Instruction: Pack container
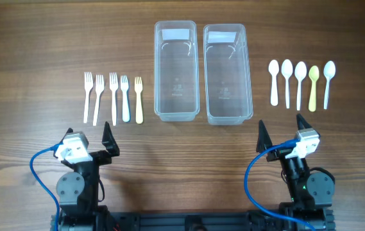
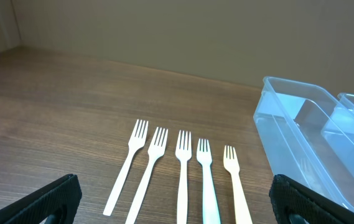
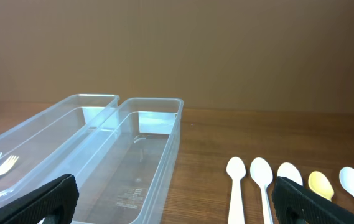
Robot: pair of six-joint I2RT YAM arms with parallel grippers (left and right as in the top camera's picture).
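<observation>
Two clear, empty plastic containers stand side by side at the table's far middle, the left container and the right container. Several white forks lie in a row to their left, the rightmost fork cream. Several spoons lie to the right, one spoon yellow. My left gripper hangs open near the front edge, short of the forks. My right gripper is open too, facing the right container and the spoons. Nothing sits between either pair of fingers.
Bare wooden table lies between the grippers and the rows of cutlery. Blue cables loop beside each arm base at the front edge. A plain wall rises behind the table.
</observation>
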